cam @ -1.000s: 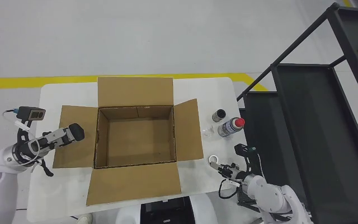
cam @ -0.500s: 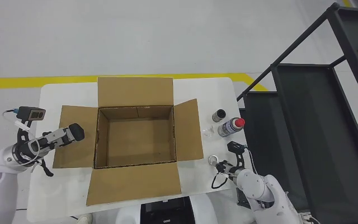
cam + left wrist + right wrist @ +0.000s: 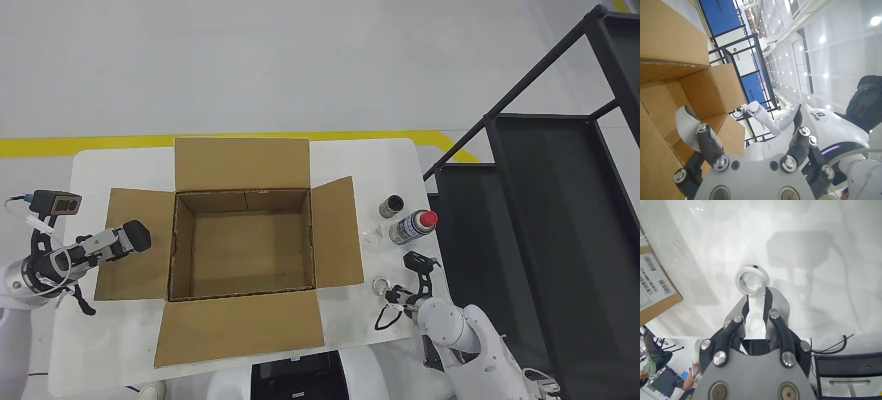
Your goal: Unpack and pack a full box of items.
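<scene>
Our right gripper (image 3: 756,292) hangs low over the desk (image 3: 400,170), jaws parted only narrowly and holding nothing. Their tips sit at the near rim of the metal ring (image 3: 763,278), which lies flat near the open, empty box (image 3: 245,250). To lift it cleanly, we judge the jaws should widen, straddle the ring's wall and close squarely. Our left gripper (image 3: 741,113) hovers over the box's left flap, jaws spread wide.

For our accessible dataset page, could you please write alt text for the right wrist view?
The right gripper, fingers slightly apart, sits at the near rim of a metal ring lying flat on the white table. A labelled cardboard box flap lies nearby on the table.
</scene>
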